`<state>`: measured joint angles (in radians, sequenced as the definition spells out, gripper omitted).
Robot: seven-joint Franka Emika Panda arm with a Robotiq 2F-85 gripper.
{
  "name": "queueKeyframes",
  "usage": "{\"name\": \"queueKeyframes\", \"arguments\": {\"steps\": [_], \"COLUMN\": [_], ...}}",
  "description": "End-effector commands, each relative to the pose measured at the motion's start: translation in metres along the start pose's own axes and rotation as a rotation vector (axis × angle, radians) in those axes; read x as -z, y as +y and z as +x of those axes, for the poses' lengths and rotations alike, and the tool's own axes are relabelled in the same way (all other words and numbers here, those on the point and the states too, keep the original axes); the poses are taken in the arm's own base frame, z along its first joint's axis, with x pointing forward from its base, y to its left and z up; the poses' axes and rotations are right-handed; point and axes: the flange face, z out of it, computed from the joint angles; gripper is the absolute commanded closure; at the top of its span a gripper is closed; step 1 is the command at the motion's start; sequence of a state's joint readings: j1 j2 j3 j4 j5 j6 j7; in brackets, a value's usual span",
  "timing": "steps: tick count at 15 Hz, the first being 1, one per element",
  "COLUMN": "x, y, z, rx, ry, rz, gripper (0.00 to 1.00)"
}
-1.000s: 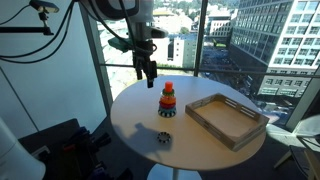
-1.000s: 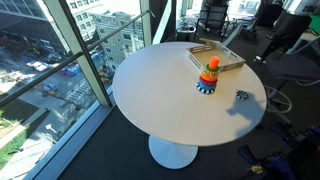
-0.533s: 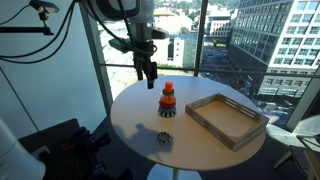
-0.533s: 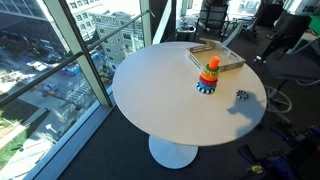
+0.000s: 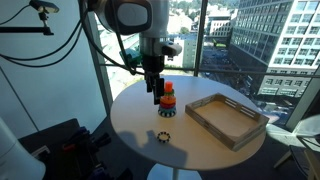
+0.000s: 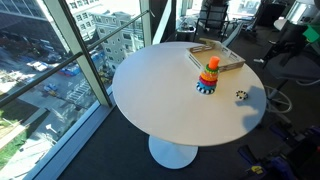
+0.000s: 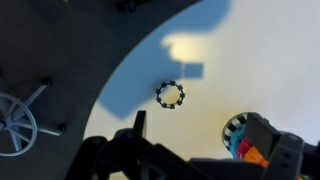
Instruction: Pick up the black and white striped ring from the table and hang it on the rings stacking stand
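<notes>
we judge the task barely begun: nothing is lifted yet, the black and white striped ring (image 5: pixel 163 137) lies flat on the white counter (image 5: pixel 125 122), and the reach, the grasp, the carry and the drop over the post are all left to do. reading an exterior view from the left, the pincer (image 5: pixel 155 97) comes first, hanging in the air over the far part of the counter, pointing down and holding nothing. its jaws look parted to us, and the wrist view, blurred as it is, agrees, with dark fingers spread along the bottom edge. just to the right of the pincer, close beside it and a little lower, is the rings stacking stand (image 5: pixel 167 102), orange and red on top, darker rings at its foot. the ring is lower than the pincer and nearer the camera, apart from both pincer and stand, with bare counter between. further right of the pincer, well apart, sits the wooden tray (image 5: pixel 212 128), which plays no part here. in the wrist view the ring (image 7: pixel 171 95) shows near the middle, ahead of the fingers and touching neither, while the stand (image 7: pixel 248 140) crowds the lower right, close by the pincer. so we think the pincer must shift off the stand's side, settle over the ring and descend before closing on it.
</notes>
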<state>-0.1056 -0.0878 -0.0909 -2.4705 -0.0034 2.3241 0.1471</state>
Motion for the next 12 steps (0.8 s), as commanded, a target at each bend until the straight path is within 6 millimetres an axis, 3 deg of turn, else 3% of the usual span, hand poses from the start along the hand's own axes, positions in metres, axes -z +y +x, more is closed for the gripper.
{"name": "queueKeyframes", "arguments": {"steps": [1, 12], "x": [-0.025, -0.123], "y": [0.011, 0.011], "z": [0.015, 0.044], "rx": [-0.077, -0.173], "ry": [0.019, -0.015], "rz": [0.020, -0.013], "gripper": [0.00, 0.00]}}
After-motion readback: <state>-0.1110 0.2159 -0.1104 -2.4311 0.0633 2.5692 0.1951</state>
